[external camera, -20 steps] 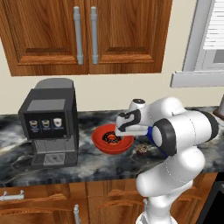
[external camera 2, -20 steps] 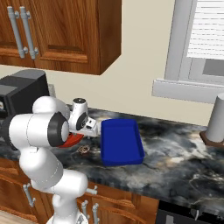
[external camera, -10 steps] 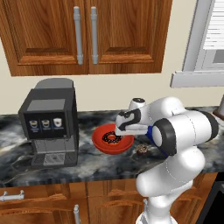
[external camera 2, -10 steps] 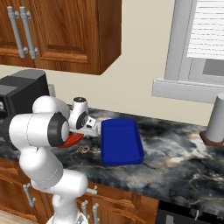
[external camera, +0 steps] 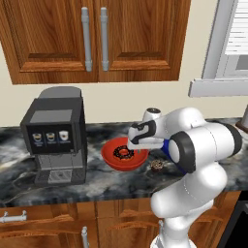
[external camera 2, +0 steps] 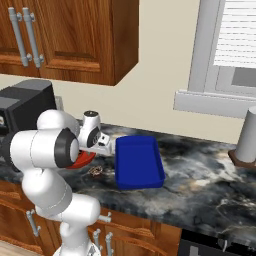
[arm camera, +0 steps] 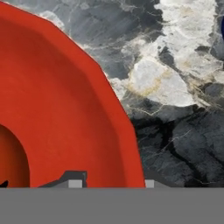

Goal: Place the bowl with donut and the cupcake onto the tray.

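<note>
Bowl (external camera: pixel 124 154) with the donut (external camera: pixel 123 152) sits beside the coffee machine (external camera: pixel 54 135); the gripper (external camera: pixel 139 145) straddles its rim, apparently clenched there for lifting toward the tray (external camera 2: pixel 138 161).

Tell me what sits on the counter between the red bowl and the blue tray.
The cupcake sits on the counter between the bowl and the tray, toward the front edge, as the right base view shows.
</note>
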Tool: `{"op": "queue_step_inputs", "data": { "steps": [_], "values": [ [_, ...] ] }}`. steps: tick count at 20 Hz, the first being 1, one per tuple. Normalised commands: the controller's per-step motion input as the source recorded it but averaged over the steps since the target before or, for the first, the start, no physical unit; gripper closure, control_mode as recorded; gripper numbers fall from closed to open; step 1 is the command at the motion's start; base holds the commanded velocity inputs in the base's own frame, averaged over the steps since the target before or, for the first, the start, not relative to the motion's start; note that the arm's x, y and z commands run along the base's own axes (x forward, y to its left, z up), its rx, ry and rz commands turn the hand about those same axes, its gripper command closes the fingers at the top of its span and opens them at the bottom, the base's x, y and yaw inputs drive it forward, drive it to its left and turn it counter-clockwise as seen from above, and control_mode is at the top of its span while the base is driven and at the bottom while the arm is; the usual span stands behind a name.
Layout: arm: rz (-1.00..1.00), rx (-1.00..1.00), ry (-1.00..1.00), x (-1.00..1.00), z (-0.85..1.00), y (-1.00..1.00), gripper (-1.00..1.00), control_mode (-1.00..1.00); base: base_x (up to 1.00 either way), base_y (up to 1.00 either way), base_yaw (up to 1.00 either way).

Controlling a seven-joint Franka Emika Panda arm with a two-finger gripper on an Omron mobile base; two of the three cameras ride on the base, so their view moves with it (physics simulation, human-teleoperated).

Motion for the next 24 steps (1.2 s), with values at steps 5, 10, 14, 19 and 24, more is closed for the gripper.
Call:
{"op": "queue_step_inputs", "data": {
  "steps": [5,10,14,19,24],
  "values": [
    [0.00,0.01,-0.04,-0.01,0.24,-0.05,1.00,-1.00,0.00,0.00,0.00],
    [0.00,0.03,-0.05,0.05,0.06,-0.16,1.00,-1.00,0.00,0.00,0.00],
    [-0.01,0.05,-0.03,0.24,0.00,-0.11,1.00,-1.00,0.00,0.00,0.00],
    [-0.02,0.13,0.00,0.28,0.15,-0.01,1.00,-1.00,0.00,0.00,0.00],
    [-0.01,0.11,0.00,0.06,0.37,-0.04,1.00,-1.00,0.00,0.00,0.00]
  ]
}}
